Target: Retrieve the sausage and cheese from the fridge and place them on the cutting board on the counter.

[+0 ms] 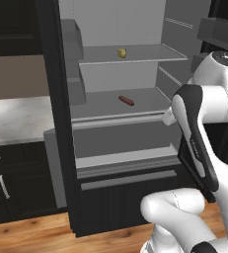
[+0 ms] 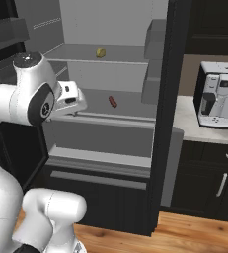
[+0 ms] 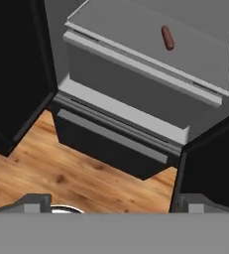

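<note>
**Ana:** Wooden floorboards run under the tall black double-door fridge (image 1: 61,148), both doors swung wide, with a white-grey veined marble surface (image 1: 17,118) at the left of the left base view. Where are the things?

**Ben:** The small dark reddish-brown sausage (image 1: 126,101) lies flat on the lower light grey shelf (image 1: 105,106), centre of that frame, and toward the upper right in the hand view. The pale yellow cheese chunk (image 1: 121,53) sits on the shelf above, upper centre.

**Ana:** And the tool?

**Ben:** The tool (image 3: 111,208) has its jaws spread wide and holds nothing; it hangs well short of the shelf, out in front of the fridge and above the lower drawer (image 3: 111,144).

**Ana:** How would the sausage handle?

**Ben:** I'd judge it light and fairly firm, but round, so it may roll. Best to pinch it across its middle, jaws square to its length. The cheese looks light and irregular; take it across its broadest faces.

**Ana:** Anything else?

**Ben:** A white coffee machine (image 2: 216,94) stands at the right of the right base view.
</note>
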{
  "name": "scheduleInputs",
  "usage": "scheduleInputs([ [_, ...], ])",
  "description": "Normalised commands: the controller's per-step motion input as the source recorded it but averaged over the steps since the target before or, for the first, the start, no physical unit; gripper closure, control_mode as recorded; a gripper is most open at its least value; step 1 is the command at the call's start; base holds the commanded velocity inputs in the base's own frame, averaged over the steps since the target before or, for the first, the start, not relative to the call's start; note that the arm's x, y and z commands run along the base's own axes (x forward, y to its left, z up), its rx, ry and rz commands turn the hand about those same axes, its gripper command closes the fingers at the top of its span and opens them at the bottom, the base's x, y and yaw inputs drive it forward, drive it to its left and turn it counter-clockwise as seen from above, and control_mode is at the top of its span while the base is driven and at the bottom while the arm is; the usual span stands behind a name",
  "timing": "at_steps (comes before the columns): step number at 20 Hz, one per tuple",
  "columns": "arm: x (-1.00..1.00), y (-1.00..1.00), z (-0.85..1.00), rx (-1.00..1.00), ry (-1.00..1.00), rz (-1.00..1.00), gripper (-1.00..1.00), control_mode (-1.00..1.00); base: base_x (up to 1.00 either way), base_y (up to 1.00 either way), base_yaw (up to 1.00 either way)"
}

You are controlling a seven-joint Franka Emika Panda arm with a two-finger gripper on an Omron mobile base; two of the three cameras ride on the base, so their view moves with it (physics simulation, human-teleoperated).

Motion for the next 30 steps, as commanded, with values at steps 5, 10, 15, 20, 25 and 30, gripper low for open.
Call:
scheduleInputs([
  [5, -0.17, 0.00, 0.60, 0.06, -0.25, -0.21, -1.00, -1.00, 0.00, 0.00, 0.00],
  [10, 0.00, 0.00, 0.44, 0.20, -0.20, -0.28, -1.00, -1.00, 0.00, 0.00, 0.00],
  [15, -0.11, 0.00, 0.06, 0.20, -0.25, -0.13, -1.00, -1.00, 0.00, 0.00, 0.00],
  [20, -0.26, 0.01, 0.12, 0.00, -0.25, -0.01, -1.00, -1.00, 0.00, 0.00, 0.00],
  [25, -0.28, 0.00, 0.21, 0.00, -0.21, -0.02, -1.00, -1.00, 0.00, 0.00, 0.00],
  [30, -0.33, 0.00, 0.30, 0.00, -0.13, -0.01, -1.00, -1.00, 0.00, 0.00, 0.00],
])
